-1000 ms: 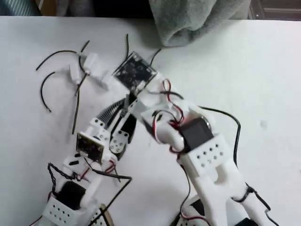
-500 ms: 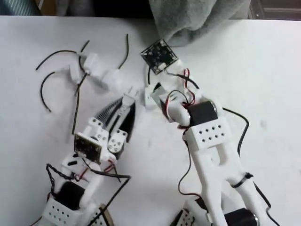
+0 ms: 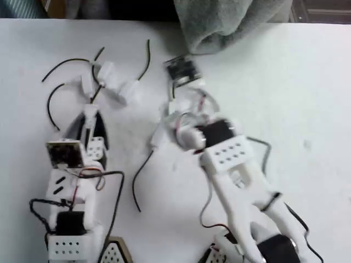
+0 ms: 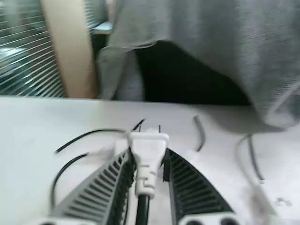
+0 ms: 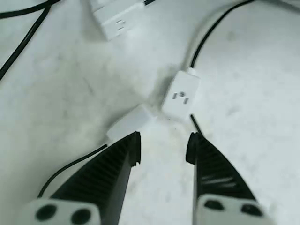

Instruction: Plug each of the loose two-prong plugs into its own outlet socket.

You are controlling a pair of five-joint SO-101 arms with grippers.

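My left gripper is shut on a white two-prong plug, prongs pointing away from the wrist and black cord trailing back. From above, that gripper sits at the left, just short of the white outlet sockets and loose plugs with black cords. My right gripper is open over the table. Just past its fingertips lie a white outlet socket on a black cord and a second white piece. A white block on a cord lies beside the right arm in the high view.
A grey cloth hangs over the table's far edge. Loose black cords curl at the far left. Another white socket lies farther from my right gripper. The table's right side is bare.
My left gripper swung left from the table's centre toward the left cluster, plug still held. The right arm came down and its gripper opened; a corded white piece now lies on the table.
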